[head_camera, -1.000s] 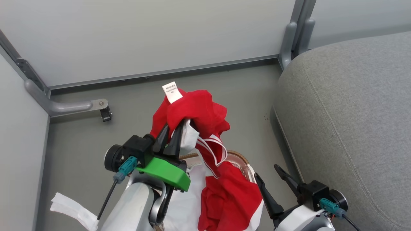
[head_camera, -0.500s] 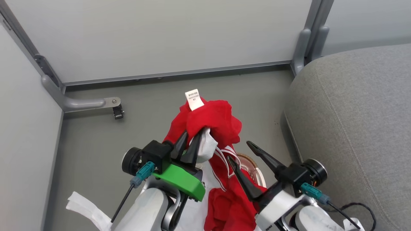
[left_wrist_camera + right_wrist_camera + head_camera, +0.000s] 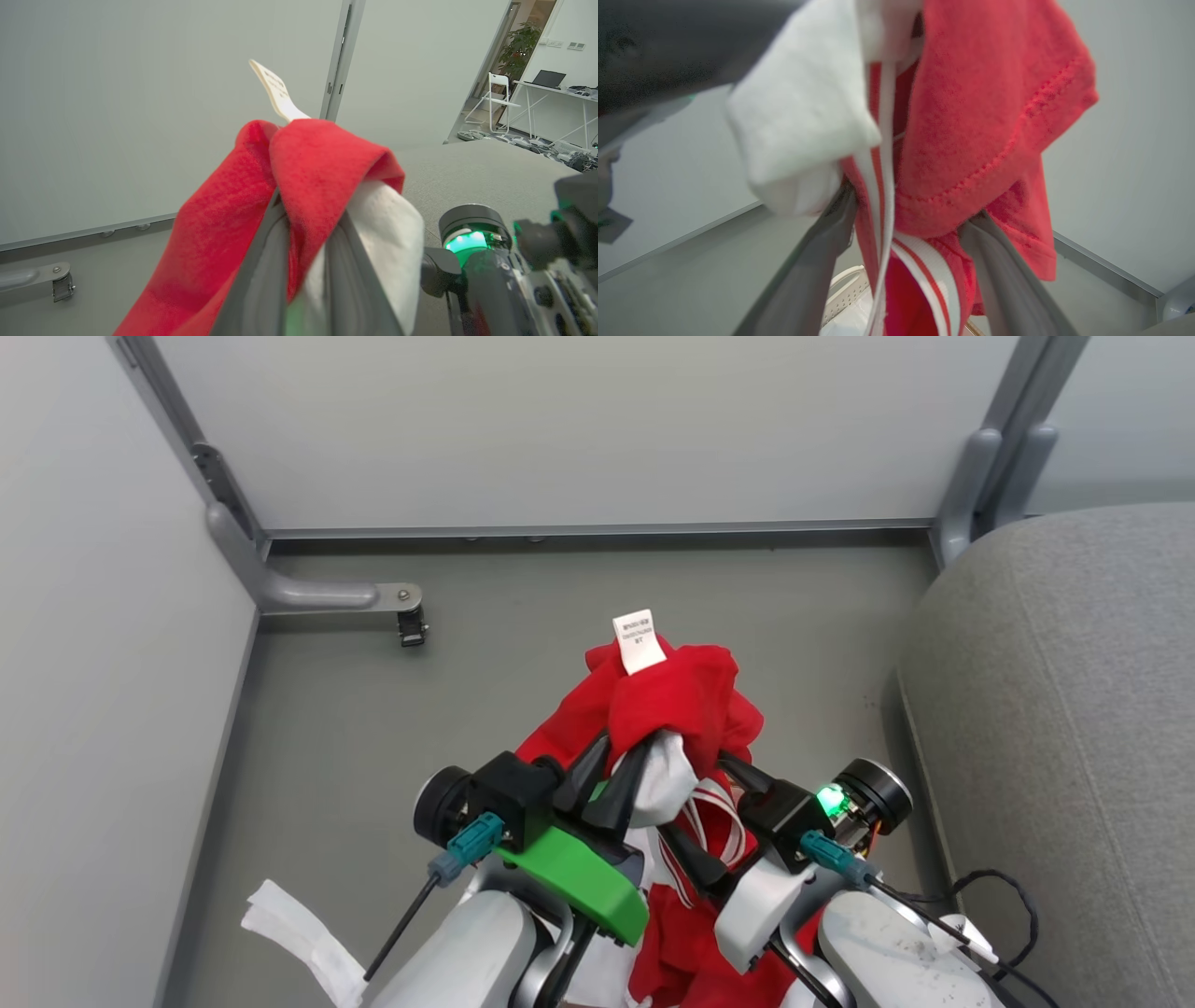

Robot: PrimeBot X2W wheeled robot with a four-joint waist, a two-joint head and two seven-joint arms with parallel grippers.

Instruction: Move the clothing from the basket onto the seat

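Note:
My left gripper (image 3: 624,753) is shut on a bunched fold of the red clothing (image 3: 677,695), held up over the floor. A white label (image 3: 638,640) sticks up from the top of the bundle. In the left wrist view, red and white fabric (image 3: 322,163) fills the gap between the fingers. My right gripper (image 3: 711,814) is open, with its fingers on either side of the hanging red-and-white striped band (image 3: 920,266). A bit of the white perforated basket (image 3: 844,293) shows below. The grey seat (image 3: 1064,709) lies to the right.
Pale partition walls close off the far side and the left, with a metal foot and caster (image 3: 409,623) on the grey floor (image 3: 392,728). A white strip (image 3: 303,943) hangs from my left arm's cable at the lower left. A black cable (image 3: 990,887) loops by my right forearm.
The camera has turned, shifting the whole picture rightward. My right gripper rose from the lower right to the hanging garment and now straddles it. The left gripper keeps its hold.

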